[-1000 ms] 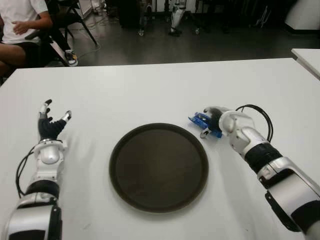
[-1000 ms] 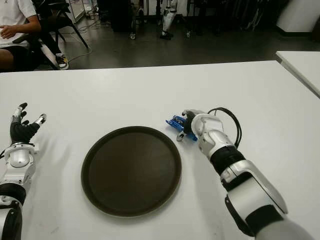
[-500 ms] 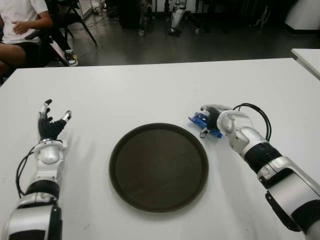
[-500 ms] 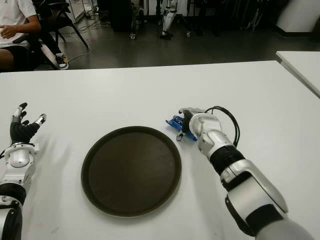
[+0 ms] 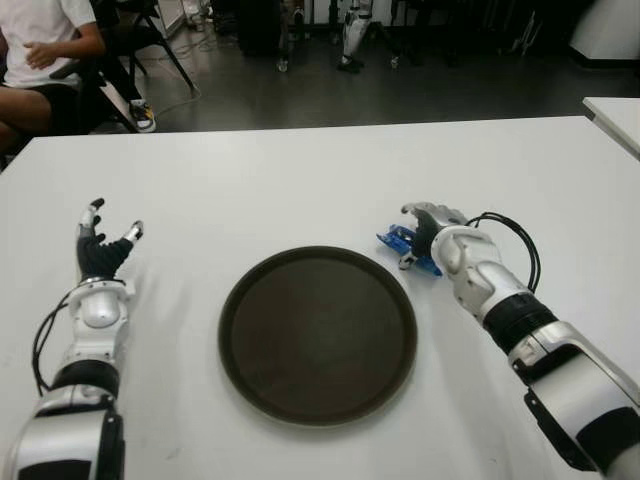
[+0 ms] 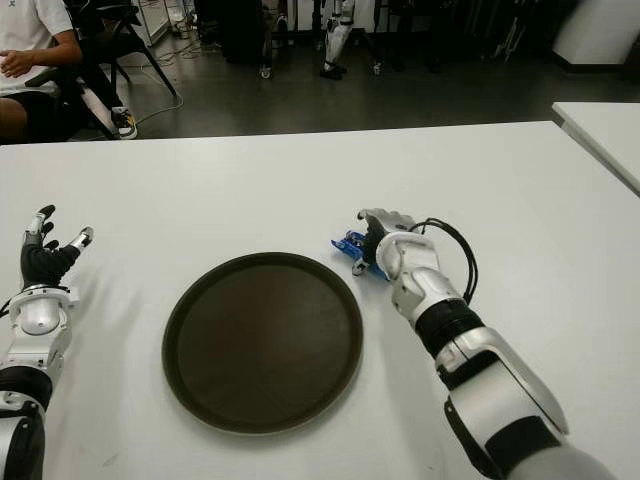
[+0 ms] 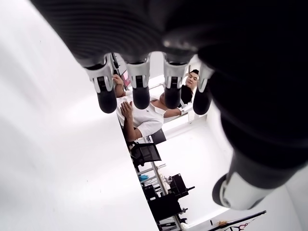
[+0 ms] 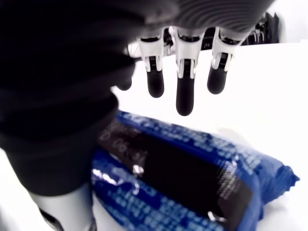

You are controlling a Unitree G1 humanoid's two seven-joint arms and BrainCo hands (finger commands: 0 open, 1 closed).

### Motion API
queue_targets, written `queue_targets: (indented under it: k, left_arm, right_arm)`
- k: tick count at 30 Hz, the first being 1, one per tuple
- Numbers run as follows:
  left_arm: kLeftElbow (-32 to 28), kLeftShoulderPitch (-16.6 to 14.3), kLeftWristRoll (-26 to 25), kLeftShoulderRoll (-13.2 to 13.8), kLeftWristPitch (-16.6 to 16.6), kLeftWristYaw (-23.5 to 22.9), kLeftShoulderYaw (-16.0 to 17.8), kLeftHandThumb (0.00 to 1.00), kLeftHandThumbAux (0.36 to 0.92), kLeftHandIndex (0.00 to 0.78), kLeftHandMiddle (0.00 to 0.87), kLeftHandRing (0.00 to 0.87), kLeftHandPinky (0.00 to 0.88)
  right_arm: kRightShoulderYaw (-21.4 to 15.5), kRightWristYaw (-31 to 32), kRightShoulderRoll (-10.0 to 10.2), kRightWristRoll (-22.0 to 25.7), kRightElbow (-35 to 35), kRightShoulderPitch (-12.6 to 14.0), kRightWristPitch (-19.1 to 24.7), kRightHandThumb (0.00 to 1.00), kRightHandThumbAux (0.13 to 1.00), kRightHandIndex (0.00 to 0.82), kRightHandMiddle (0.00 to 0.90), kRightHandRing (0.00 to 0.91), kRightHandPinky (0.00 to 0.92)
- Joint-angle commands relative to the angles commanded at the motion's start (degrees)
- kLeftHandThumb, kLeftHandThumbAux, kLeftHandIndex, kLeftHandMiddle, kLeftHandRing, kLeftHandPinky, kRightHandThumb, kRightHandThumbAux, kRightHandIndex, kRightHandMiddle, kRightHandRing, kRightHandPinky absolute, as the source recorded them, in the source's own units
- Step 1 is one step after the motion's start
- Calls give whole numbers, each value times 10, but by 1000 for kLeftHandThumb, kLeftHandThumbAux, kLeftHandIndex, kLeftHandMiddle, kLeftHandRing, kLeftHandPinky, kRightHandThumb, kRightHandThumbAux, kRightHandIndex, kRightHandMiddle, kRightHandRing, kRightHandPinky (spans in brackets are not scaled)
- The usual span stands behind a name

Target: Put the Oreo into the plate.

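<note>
The Oreo (image 5: 398,239) is a blue packet lying on the white table (image 5: 300,180), just off the far right rim of the round dark plate (image 5: 318,335). My right hand (image 5: 418,228) is over the packet's right end. In the right wrist view its fingers (image 8: 185,91) stretch out straight above the Oreo packet (image 8: 192,183) with table showing between them, and the thumb sits beside the packet; the hand is open. Nothing lies in the plate. My left hand (image 5: 104,246) shows left of the plate, fingers (image 7: 139,91) spread and holding nothing.
A person (image 5: 40,50) sits on a chair beyond the table's far left corner. A second white table (image 5: 615,115) begins at the right edge. Dark floor with chair and stand legs lies behind the table.
My right hand has shifted slightly farther from me along the packet and its fingers have lifted off it. The Oreo, plate and left hand have stayed put.
</note>
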Motion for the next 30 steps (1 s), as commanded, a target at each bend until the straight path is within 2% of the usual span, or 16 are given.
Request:
queue_targets:
  k: [3, 7, 8, 9, 11, 14, 21, 26, 30]
  left_arm:
    - [1, 1, 7, 2, 2, 4, -5, 0, 731, 0, 0, 0, 0]
    - [2, 1, 10, 3, 1, 6, -8, 0, 723, 0, 0, 0, 0]
    - [1, 2, 9, 3, 0, 5, -8, 0, 723, 0, 0, 0, 0]
    - [1, 2, 8, 3, 0, 4, -7, 0, 723, 0, 0, 0, 0]
    - [1, 2, 6, 3, -1, 2, -6, 0, 728, 0, 0, 0, 0]
    - [1, 2, 1, 1, -2, -2, -2, 0, 733, 0, 0, 0, 0]
    - [-1, 3, -4, 2, -7, -4, 0, 0, 745, 0, 0, 0, 0]
    - [-2, 4, 1, 3, -6, -3, -3, 0, 735, 0, 0, 0, 0]
    - [-1, 3, 7, 6, -5, -2, -7, 0, 726, 1, 0, 0, 0]
  right_arm:
    - [-16, -28, 8, 9, 6, 3, -4, 16, 894, 322, 287, 288, 289]
    - [-34, -57, 17, 21, 13, 6, -4, 131, 875, 388, 340, 337, 390]
    - [-38, -63, 19, 24, 13, 7, -5, 190, 861, 434, 402, 384, 457]
    - [-46, -75, 22, 31, 10, 10, -6, 213, 856, 450, 425, 401, 481]
    - [-57, -88, 28, 38, 8, 13, -5, 315, 834, 546, 565, 517, 603]
    - [-61, -93, 32, 42, 11, 12, 1, 384, 831, 605, 664, 614, 674]
    - [-69, -95, 36, 53, 16, 10, -3, 404, 826, 656, 731, 647, 710]
    - [-74, -104, 38, 58, 19, 11, -9, 387, 821, 689, 773, 749, 772]
    - [-72, -104, 37, 60, 19, 9, -9, 382, 824, 695, 786, 779, 786]
